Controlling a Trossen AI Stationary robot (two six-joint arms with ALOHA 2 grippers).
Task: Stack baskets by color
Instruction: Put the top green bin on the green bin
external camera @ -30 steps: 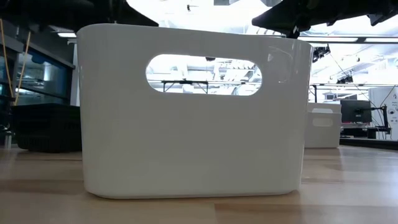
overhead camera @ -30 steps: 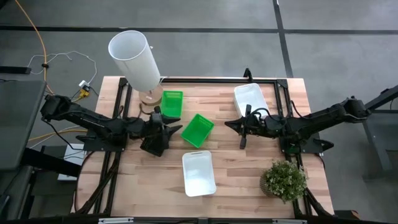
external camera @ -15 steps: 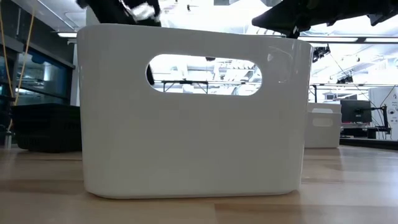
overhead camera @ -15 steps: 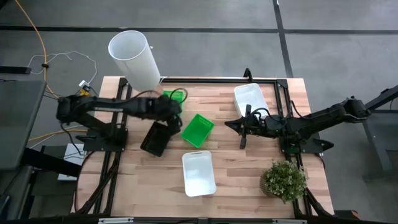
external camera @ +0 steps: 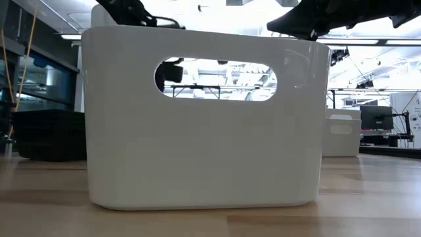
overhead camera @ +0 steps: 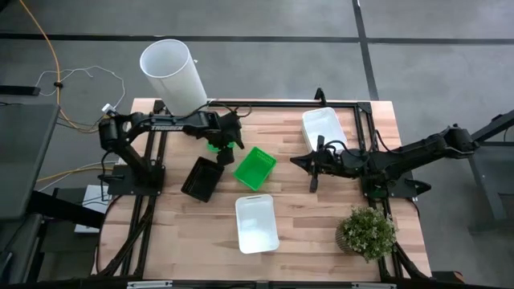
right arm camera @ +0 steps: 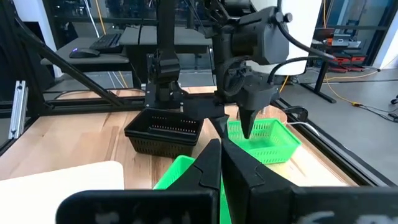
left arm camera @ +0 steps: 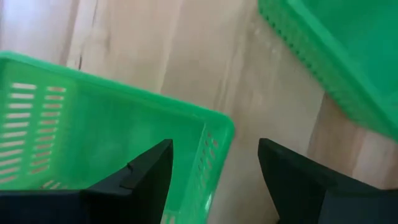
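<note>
White plastic of the front basket [external camera: 204,118] fills the low view, hiding most of the tabletop [overhead camera: 305,217]. Left gripper [overhead camera: 227,138], open, straddles the wall of a green basket [left arm camera: 93,137] at 11 o'clock, largely covering it from above. Right gripper [overhead camera: 299,160] is closed, empty.

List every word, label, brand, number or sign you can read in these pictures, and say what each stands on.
None can be read.
Pale lettering runs along the left arm in the high view: too small to read.
The baskets carry no visible labels or markings.
</note>
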